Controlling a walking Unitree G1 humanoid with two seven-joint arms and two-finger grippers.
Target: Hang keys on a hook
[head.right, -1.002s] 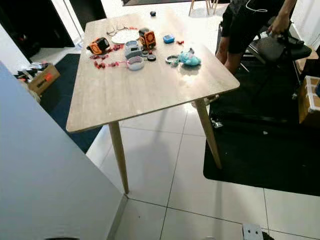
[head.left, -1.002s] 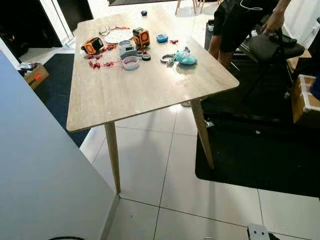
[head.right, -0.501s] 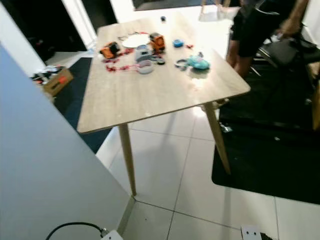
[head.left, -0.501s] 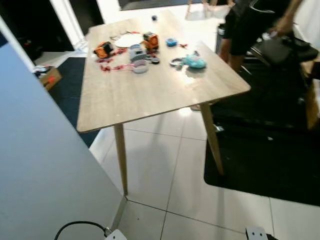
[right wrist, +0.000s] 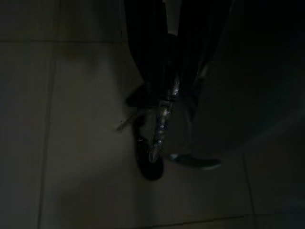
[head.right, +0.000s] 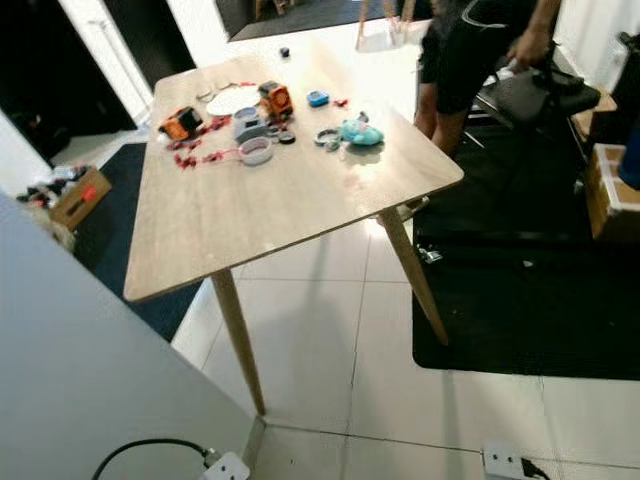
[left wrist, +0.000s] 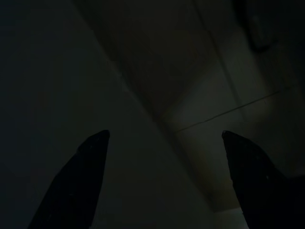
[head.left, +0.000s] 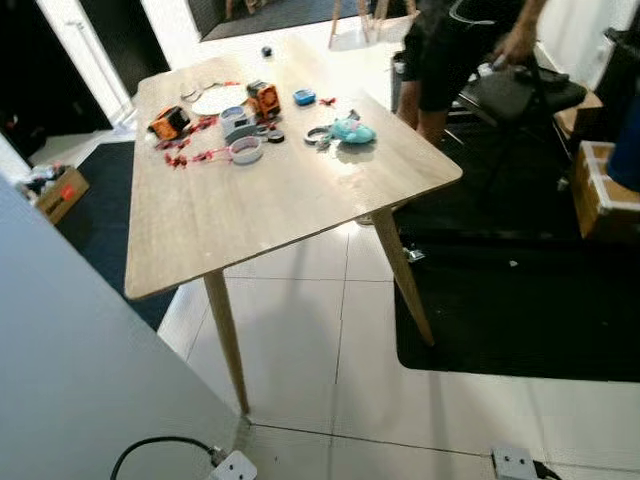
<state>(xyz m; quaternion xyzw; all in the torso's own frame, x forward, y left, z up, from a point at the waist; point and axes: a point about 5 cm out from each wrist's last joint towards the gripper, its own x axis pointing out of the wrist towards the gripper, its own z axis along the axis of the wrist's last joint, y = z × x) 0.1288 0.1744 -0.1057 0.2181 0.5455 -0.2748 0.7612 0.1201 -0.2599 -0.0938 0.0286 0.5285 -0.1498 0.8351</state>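
Left gripper hangs over dim tiles, its 2 fingers spread wide; the table sits upper left of the head view, clutter at its far end, a person upper right; right gripper pinches the keys, which dangle mid-frame above floor.

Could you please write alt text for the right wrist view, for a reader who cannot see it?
In a very dark view, the right end effector points down at a tiled floor, its black fingers closed on a bunch of keys dangling from their tips. A smooth surface lies to one side.
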